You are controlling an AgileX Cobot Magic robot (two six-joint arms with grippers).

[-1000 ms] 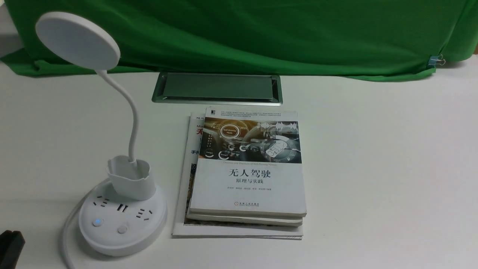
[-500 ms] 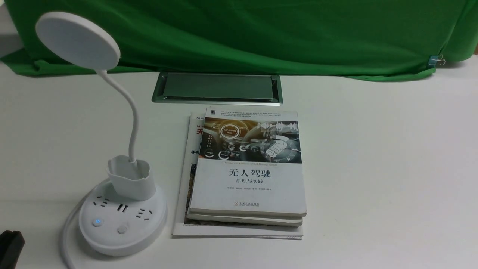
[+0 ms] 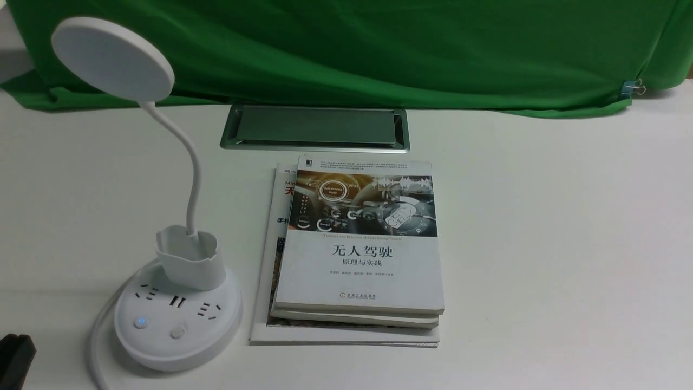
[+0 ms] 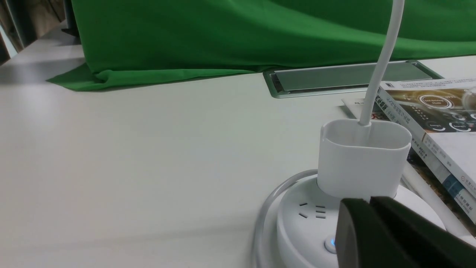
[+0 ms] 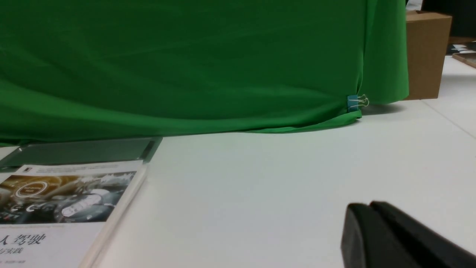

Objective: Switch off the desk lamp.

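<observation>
on the white tabletop (image 3: 541, 244), the desk lamp (image 3: 176, 303) is placed front-left. the left claw (image 4: 372, 203), pressed together, is held up left of its base; the right claw (image 5: 368, 208), likewise pressed together, is well apart.

open table (image 3: 568, 244) right of the book stack (image 3: 357, 254); desk lamp (image 3: 178, 319) crowds its left.

Top book (image 3: 360, 238) cover reads "无人驾驶" — subtitle "原理与实践" just below; a circle on its photo says "Self-Driving Mode".
</observation>
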